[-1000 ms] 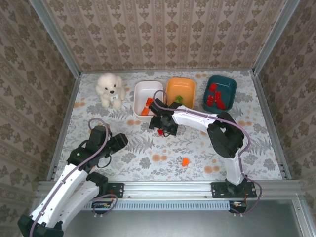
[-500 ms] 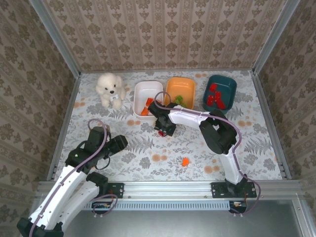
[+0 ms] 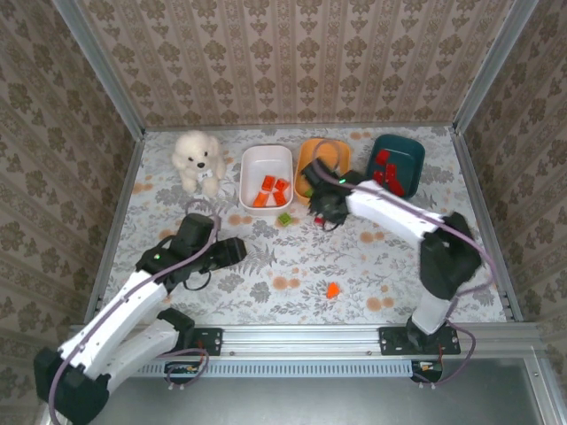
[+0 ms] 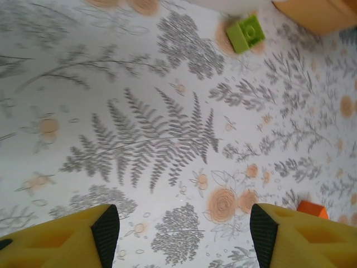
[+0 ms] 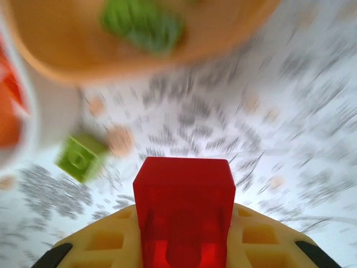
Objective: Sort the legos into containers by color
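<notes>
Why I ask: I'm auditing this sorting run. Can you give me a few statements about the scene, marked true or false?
1. The right gripper grips a red lego. True.
2. The left gripper is shut on the green lego. False: it is open and empty; that lego lies on the table.
3. The teal tub holds red bricks. True.
4. The white tub holds green bricks. False: it holds orange bricks.

The red lego [image 5: 184,212] is smooth, glossy plastic. The dog [image 3: 198,160], upper left, is fluffy white plush; the tabletop [image 4: 279,111] looks matt.
</notes>
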`<state>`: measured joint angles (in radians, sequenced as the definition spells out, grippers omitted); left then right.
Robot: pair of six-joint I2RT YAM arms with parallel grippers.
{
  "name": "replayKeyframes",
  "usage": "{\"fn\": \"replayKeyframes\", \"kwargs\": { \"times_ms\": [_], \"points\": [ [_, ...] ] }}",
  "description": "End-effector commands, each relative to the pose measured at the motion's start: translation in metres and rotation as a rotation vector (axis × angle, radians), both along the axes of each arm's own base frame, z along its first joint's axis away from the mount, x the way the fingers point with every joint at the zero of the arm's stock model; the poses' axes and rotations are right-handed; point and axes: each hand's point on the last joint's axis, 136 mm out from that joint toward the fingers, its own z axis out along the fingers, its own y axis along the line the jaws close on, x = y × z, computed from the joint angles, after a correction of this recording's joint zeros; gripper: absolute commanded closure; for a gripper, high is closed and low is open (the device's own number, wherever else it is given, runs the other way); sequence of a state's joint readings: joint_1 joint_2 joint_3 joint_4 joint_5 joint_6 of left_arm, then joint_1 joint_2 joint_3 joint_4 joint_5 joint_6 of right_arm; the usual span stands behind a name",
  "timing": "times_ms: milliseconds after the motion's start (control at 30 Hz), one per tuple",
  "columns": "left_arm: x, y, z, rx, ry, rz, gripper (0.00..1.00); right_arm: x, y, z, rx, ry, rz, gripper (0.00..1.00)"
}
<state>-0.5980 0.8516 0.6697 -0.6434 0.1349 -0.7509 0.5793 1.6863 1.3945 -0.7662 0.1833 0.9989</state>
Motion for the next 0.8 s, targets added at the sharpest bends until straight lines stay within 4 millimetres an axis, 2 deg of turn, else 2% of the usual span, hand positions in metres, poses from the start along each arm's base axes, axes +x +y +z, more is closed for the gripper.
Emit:
{"fn": "replayKeyframes", "kwargs": {
  "times_ms": [0,67,167,233,333,467,533,700,767],
  "points": [
    [0.014,-0.034,0.018,0.003,-0.084,-0.137,0.34,0.016,-0.086,0.03,-0.157,-0.049,-0.003,0.82],
    [0.019,-0.052,0.016,0.027,-0.083,-0.19,0.34,0.037,-0.124,0.037,-0.197,-0.058,-0.015,0.82],
    [0.025,-0.077,0.015,0.048,-0.082,-0.256,0.34,0.071,-0.173,0.034,-0.279,-0.027,-0.026,0.84],
    [0.029,-0.092,0.017,0.061,-0.085,-0.299,0.34,0.093,-0.2,0.025,-0.312,0.011,-0.046,0.85],
    [0.032,-0.114,0.02,0.083,-0.092,-0.37,0.34,0.125,-0.232,0.006,-0.297,0.077,-0.093,0.86],
    [0.033,-0.135,0.023,0.123,-0.104,-0.454,0.34,0.156,-0.259,-0.015,-0.333,0.151,-0.117,0.86],
    [0.034,-0.143,0.02,0.14,-0.103,-0.484,0.34,0.165,-0.268,-0.027,-0.346,0.182,-0.123,0.86],
    [0.035,-0.153,0.018,0.163,-0.097,-0.512,0.33,0.183,-0.282,-0.05,-0.366,0.199,-0.132,0.85],
    [0.035,-0.156,0.016,0.168,-0.093,-0.521,0.33,0.187,-0.285,-0.055,-0.372,0.204,-0.133,0.81]
  ]
}}
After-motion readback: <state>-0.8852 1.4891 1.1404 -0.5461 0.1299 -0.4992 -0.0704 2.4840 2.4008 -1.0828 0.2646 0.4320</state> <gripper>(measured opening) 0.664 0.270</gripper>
